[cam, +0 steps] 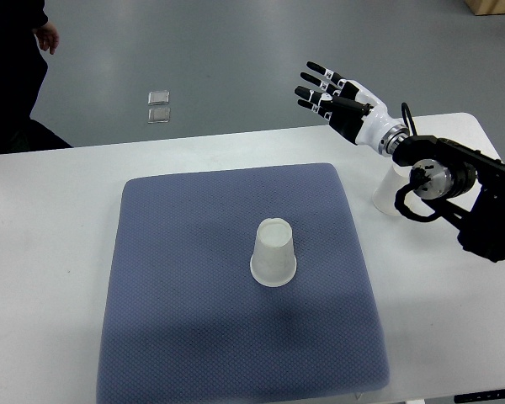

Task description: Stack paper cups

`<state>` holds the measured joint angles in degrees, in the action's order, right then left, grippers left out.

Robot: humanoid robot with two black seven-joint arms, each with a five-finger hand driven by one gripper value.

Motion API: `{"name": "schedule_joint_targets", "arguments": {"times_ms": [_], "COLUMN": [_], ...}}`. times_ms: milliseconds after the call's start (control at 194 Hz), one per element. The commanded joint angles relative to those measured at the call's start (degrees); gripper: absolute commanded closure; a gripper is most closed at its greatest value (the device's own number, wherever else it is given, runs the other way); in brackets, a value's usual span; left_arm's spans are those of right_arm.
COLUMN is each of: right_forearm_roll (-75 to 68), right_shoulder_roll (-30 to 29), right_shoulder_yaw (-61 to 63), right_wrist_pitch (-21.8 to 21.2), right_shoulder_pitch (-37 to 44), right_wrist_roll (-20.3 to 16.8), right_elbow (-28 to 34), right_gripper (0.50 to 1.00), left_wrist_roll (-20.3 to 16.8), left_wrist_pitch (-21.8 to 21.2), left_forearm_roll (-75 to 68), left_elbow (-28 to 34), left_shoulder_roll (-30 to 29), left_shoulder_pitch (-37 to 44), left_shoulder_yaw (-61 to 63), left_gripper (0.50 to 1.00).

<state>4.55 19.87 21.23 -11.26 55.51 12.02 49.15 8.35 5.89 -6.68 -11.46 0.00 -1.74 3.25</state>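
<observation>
A white paper cup [273, 252] stands upside down near the middle of the blue-grey mat [168, 278]. A second white cup [385, 194] sits on the white table right of the mat, partly hidden under my right forearm. My right hand [328, 97] hovers above the table's far edge, well up and right of the inverted cup, fingers spread and holding nothing. The left arm does not show.
The white table [42, 236] surrounds the mat on all but the near side. A person in dark clothing [17, 67] stands at the far left, one hand showing. Two small clear objects [159, 106] lie on the grey floor beyond the table.
</observation>
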Motion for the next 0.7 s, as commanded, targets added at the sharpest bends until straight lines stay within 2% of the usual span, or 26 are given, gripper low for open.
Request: {"name": "schedule_joint_targets", "arguments": {"times_ms": [0, 67, 155, 247, 309, 459, 541, 696], "right_forearm_roll": [1.0, 2.2, 6.2, 11.7, 15.4, 24.4, 28.6, 31.0], "right_shoulder_roll": [5.7, 8.2, 8.5, 7.5, 4.8, 1.1, 1.2, 3.8], "right_shoulder_yaw": [-16.1, -29.5, -44.3, -58.4, -66.3, -73.5, -74.0, -73.4], "right_wrist_pitch": [-2.4, -4.8, -7.5, -9.2, -12.5, -23.7, -23.7, -23.7], "right_shoulder_pitch": [9.8, 19.0, 30.8, 43.7, 52.7, 65.7, 71.9, 82.2], "right_wrist_roll": [-1.5, -2.7, -3.2, -3.3, -3.4, -3.8, -5.3, -5.2], "right_elbow": [2.4, 4.2, 6.3, 9.2, 10.9, 12.0, 15.6, 22.0], "right_gripper": [0.574, 0.574, 0.574, 0.574, 0.574, 0.574, 0.574, 0.574], "left_wrist_roll": [0.0, 0.0, 0.0, 0.0, 0.0, 0.0, 0.0, -0.1], "left_wrist_pitch": [0.0, 0.0, 0.0, 0.1, 0.1, 0.1, 0.1, 0.1], "left_forearm_roll": [0.0, 0.0, 0.0, 0.0, 0.0, 0.0, 0.0, 0.0], "left_elbow": [0.0, -0.1, -0.2, -0.7, -0.7, -0.5, -0.3, -0.6], "left_shoulder_roll": [0.0, 0.0, 0.0, 0.0, 0.0, 0.0, 0.0, 0.0], "left_shoulder_pitch": [0.0, 0.0, 0.1, 0.1, 0.0, 0.0, 0.0, 0.0], "left_shoulder_yaw": [0.0, 0.0, 0.1, 0.2, 0.3, 0.1, 0.1, 0.2], "left_gripper": [0.500, 0.500, 0.500, 0.500, 0.500, 0.500, 0.500, 0.500]}}
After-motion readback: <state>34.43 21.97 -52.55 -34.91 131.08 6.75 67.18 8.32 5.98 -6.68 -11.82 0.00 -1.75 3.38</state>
